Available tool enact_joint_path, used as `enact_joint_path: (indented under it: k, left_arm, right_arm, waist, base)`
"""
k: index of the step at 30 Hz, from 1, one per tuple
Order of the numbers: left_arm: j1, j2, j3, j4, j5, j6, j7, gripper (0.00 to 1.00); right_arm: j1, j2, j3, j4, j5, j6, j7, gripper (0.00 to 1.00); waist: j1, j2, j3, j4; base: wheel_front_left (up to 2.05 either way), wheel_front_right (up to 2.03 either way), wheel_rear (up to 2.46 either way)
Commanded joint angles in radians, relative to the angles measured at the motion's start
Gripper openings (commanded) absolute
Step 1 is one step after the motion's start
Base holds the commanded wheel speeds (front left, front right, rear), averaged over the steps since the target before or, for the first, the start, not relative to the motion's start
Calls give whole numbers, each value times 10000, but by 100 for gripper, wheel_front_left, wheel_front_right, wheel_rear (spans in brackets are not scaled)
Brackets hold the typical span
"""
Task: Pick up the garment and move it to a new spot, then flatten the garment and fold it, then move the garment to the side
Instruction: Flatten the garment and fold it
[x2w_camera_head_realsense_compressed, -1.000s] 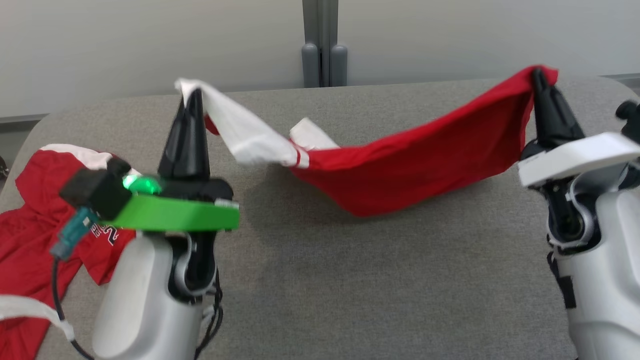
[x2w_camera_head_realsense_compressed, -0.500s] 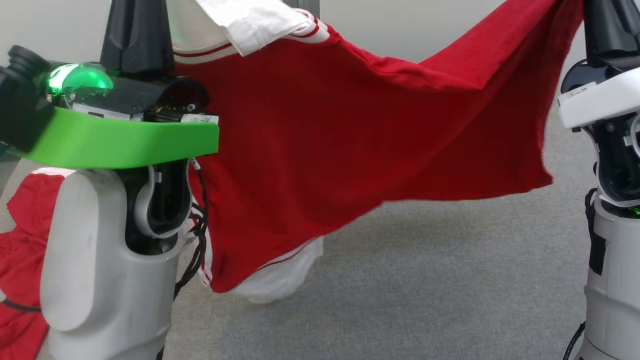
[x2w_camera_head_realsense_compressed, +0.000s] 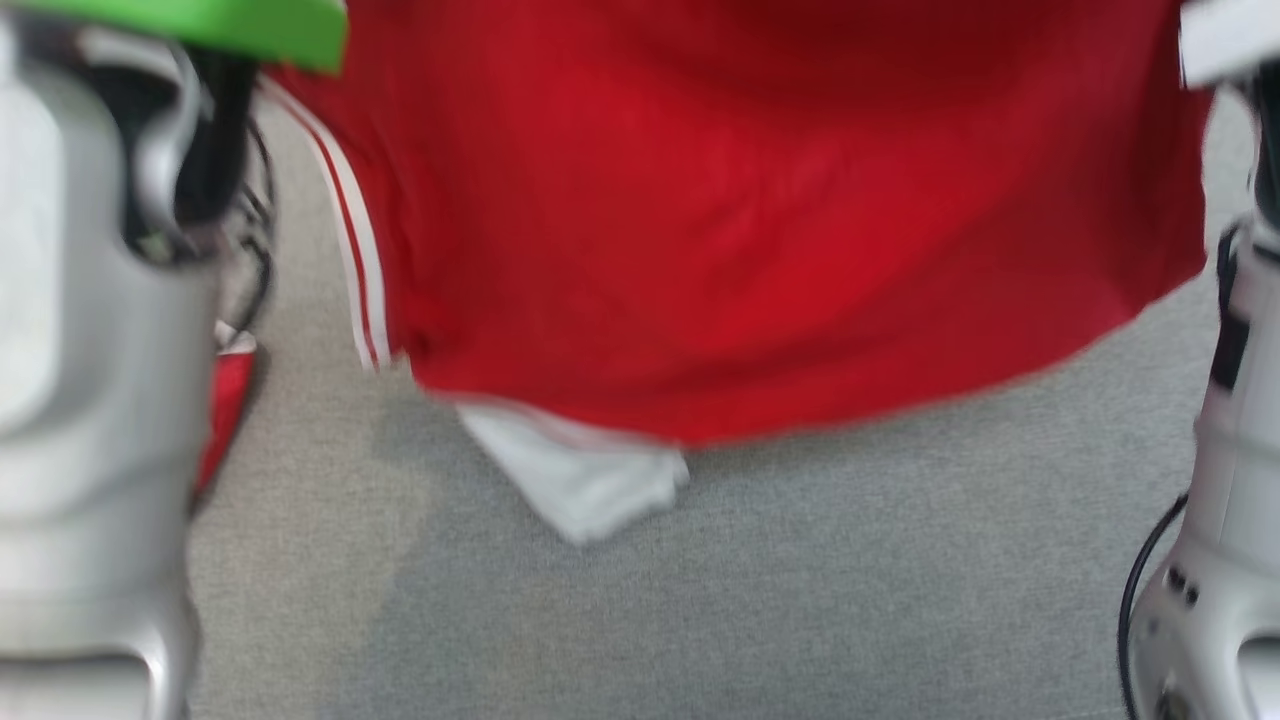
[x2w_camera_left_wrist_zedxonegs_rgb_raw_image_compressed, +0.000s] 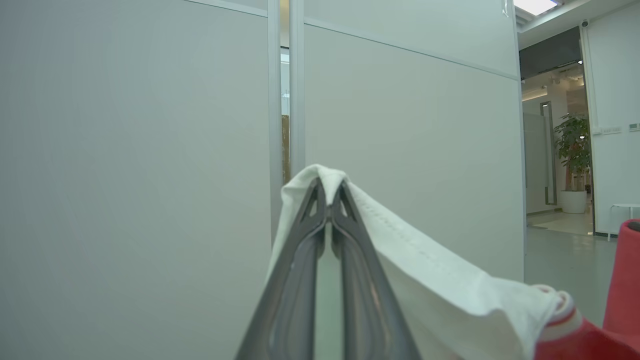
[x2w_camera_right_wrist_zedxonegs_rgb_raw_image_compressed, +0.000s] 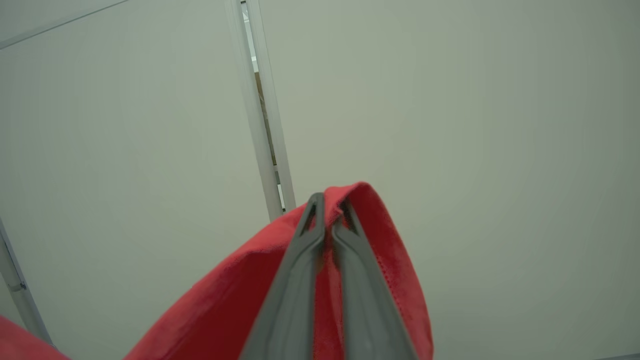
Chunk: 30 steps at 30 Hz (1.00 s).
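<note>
A: Garment loc?
B: Head view, blurry: red garment (x2w_camera_head_realsense_compressed: 760, 230) hangs spread btwn both arms over grey table (x2w_camera_head_realsense_compressed: 850, 620), white part (x2w_camera_head_realsense_compressed: 585, 485) lowest.
A: Grippers?
B: L wrist view: left gripper (x2w_camera_left_wrist_zedxonegs_rgb_raw_image_compressed: 330, 192) clamped on its white edge. R wrist view: right gripper (x2w_camera_right_wrist_zedxonegs_rgb_raw_image_compressed: 329, 210) clamped on its red edge.

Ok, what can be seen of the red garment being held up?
The garment is a soft red shirt with red-and-white striped trim, blurred in the head view. It hangs spread out over the grey table, with the left gripper shut on a white edge and the right gripper shut on a red edge. A white sleeve dangles below the hem.
</note>
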Motion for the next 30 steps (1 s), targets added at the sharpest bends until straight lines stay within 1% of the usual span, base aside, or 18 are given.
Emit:
enact_joint_path:
  k: [1,3,4,7,9,10,13,16,19,22,27,30]
  left_arm:
    - [-723,127,10,492,100,-111,43,0]
    - [-1862,176,45,1450,182,-180,70,0]
    - [-2546,328,29,1978,383,-239,-32,0]
    - [-4151,474,21,3441,546,-367,-277,0]
    - [-5362,585,54,4467,685,-478,-756,0]
    - [-5834,646,92,4840,802,-454,-1036,0]
    - [-7061,516,339,6061,908,-206,-2101,0]
    - [-7759,422,362,6856,969,-292,-2642,0]
    - [-7935,187,451,7337,870,-401,-2865,0]
    - [-7585,57,445,7417,898,-524,-2937,0]
    - [-6198,-230,476,6813,1033,-696,-2919,0]
    - [-5108,-371,417,6478,1040,-737,-2921,0]
  right_arm:
    - [-665,-203,110,364,-129,1,-253,0]
    - [-1679,-450,247,1222,-358,1,-725,0]
    - [-2305,-539,361,1752,-486,1,-1096,0]
    - [-4020,-632,289,3337,-655,1,-2049,0]
    - [-5127,-833,208,4580,-941,1,-2936,0]
    - [-5555,-887,89,5064,-1032,-8,-3299,0]
    - [-6778,-1006,30,6481,-1415,-7,-4615,0]
    - [-7387,-1062,-1,7577,-1483,-7,-5539,0]
    - [-7636,-1158,100,8591,-1296,-8,-5987,0]
    - [-7400,-1198,391,9266,-1058,-7,-6164,0]
    - [-6510,-1265,1072,10033,-583,-7,-6279,0]
    - [-5743,-1357,1376,9974,-280,-7,-6272,0]
  waist:
    - [0,0,1844,-77]
    - [0,0,2560,-76]
    - [0,0,2926,-104]
    - [0,0,3657,-107]
    - [0,0,4042,-59]
    - [0,0,4181,-24]
    - [0,0,4503,84]
    - [0,0,4674,162]
    - [0,0,4822,291]
    - [0,0,4943,382]
    - [0,0,4938,530]
    - [0,0,4776,609]
  base:
    - [0,0,0]
    - [0,0,0]
    - [0,0,0]
    - [0,0,0]
    - [0,0,0]
    - [0,0,0]
    - [0,0,0]
    - [0,0,0]
    - [0,0,0]
    - [0,0,0]
    - [0,0,0]
    - [0,0,0]
